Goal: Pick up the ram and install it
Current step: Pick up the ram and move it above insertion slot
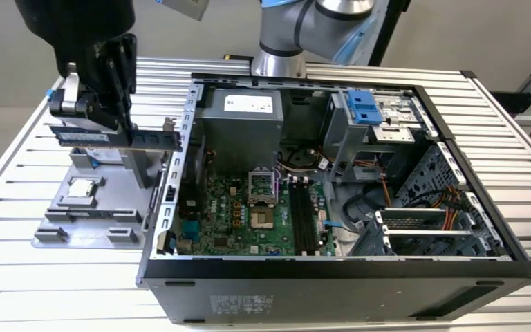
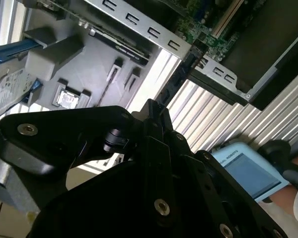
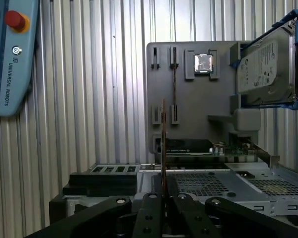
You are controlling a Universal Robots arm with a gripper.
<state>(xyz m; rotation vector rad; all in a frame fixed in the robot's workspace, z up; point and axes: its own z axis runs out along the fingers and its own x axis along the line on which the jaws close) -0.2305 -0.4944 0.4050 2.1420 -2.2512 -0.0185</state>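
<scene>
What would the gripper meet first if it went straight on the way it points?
Probably the gray parts holder, beside its long slot. The gripper is shut on the ram, whose edge would touch first; depth is unclear.

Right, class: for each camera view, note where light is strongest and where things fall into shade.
Exterior view: the ribbed aluminium table is brightly lit, the open black computer case dimmer inside, and the black hand, shut on the long dark bluish ram stick, nearly silhouetted. Second wrist view: the table beside the case is washed out white. First wrist view: even light, no glare.
</scene>
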